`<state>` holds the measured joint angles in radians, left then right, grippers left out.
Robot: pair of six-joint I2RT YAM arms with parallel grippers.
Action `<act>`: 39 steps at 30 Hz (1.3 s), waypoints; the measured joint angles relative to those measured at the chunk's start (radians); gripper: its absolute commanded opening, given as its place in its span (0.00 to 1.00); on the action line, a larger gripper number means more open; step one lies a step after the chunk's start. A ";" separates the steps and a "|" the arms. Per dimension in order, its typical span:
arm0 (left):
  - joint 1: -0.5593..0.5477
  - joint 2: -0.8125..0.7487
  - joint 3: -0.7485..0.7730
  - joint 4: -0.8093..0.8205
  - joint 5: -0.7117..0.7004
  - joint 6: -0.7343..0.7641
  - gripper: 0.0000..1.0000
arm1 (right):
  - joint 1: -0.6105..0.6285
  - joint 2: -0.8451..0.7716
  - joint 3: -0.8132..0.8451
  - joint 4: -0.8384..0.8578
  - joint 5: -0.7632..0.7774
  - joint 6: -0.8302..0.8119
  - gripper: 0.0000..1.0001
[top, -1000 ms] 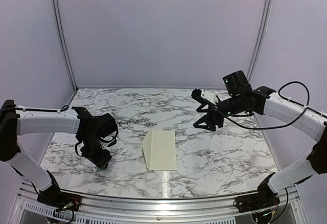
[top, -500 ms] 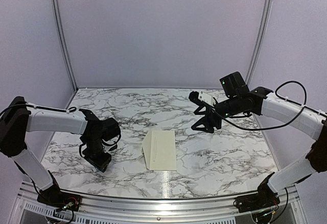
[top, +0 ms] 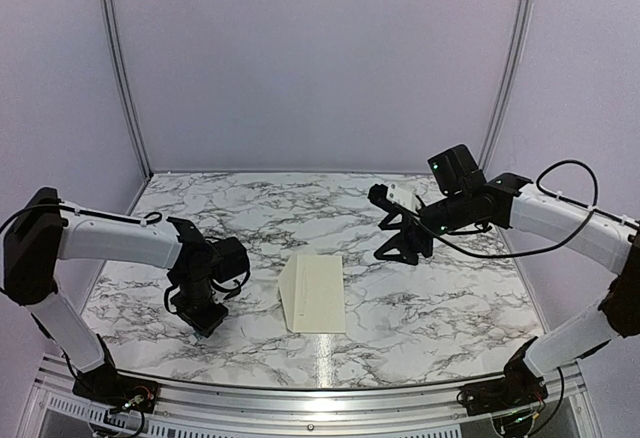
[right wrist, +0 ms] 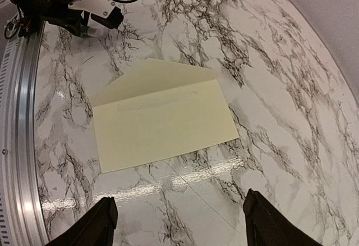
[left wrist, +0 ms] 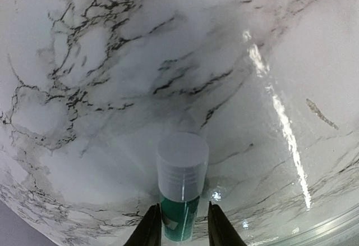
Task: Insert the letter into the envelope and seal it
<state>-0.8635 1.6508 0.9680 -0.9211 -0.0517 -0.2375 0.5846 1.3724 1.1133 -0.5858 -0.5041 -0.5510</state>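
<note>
Cream paper envelope (top: 318,293): a long, flat, pale-yellow rectangle lying mid-table on the grey-veined white marble tabletop (top: 450,298). Its triangular flap is open and points to 9 o'clock in the overhead view.
White letter sheet: it shows in no view. I judge it is already tucked inside the envelope, but I cannot confirm that.
Risk, tube: the small green glue tube with a ribbed white cap (left wrist: 180,173) sits between my left fingers with the cap toward the top of the left wrist view. My fingers reach only the green end, and a lift on so short a hold could let the tube swing or slip out.
Risk, cap: the cap looks to be on, so no glue can reach the flap until it comes off.
Risk, envelope: nothing pins it, so rubbing the tube along the flap could slide or crease it.
Left pincer (left wrist: 184,229): at 8 o'clock of the envelope, well apart from it and low over the marble, narrowed to about the tube's width. One finger looks pressed against the tube and the other shows a sliver of gap, so I cannot tell whether I have it clamped.
Right pincer (right wrist: 182,229): at 2 o'clock of the envelope, raised above the table, jaws spread wide, holding and touching nothing.
</note>
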 measured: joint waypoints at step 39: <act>-0.105 -0.268 0.131 0.652 0.185 0.076 0.00 | -0.051 0.096 0.313 -0.110 -0.275 0.135 0.57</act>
<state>-0.9684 1.3827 1.0988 -0.2695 0.1333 -0.1619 0.5339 1.4685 1.4265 -0.6960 -0.7788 -0.4160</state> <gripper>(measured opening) 0.179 0.583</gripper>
